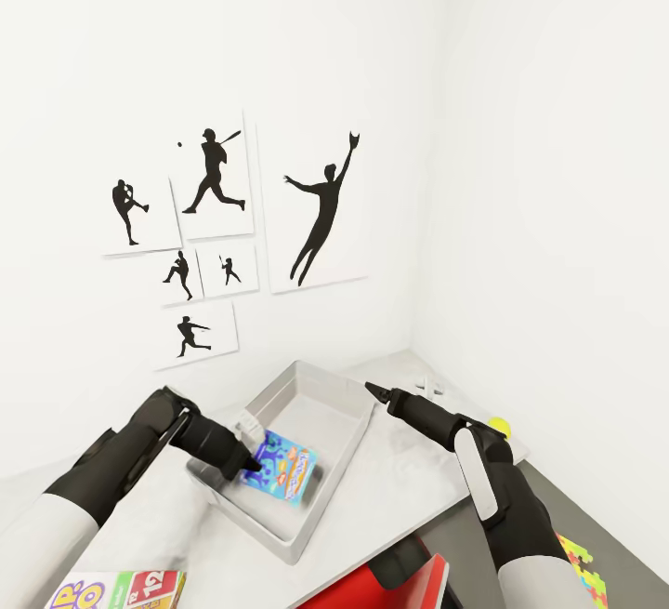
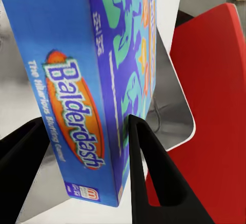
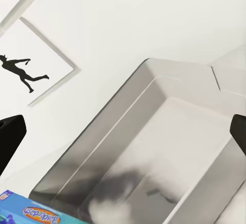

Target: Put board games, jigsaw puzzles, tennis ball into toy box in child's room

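left gripper [image 1: 249, 462] clamped across the blue board game [image 1: 286, 467], held on edge, long axis angled down into the toy box [image 1: 321, 395] directly beneath; right gripper [image 1: 372, 390] hovers by the box's far rim, jaws apart.

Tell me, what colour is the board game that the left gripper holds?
The board game is mainly blue, with an orange "Balderdash" logo; the left wrist view shows it best.

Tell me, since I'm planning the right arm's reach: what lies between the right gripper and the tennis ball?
In the head view, a small white object on the table and the right arm's own wrist lie between right gripper and tennis ball.
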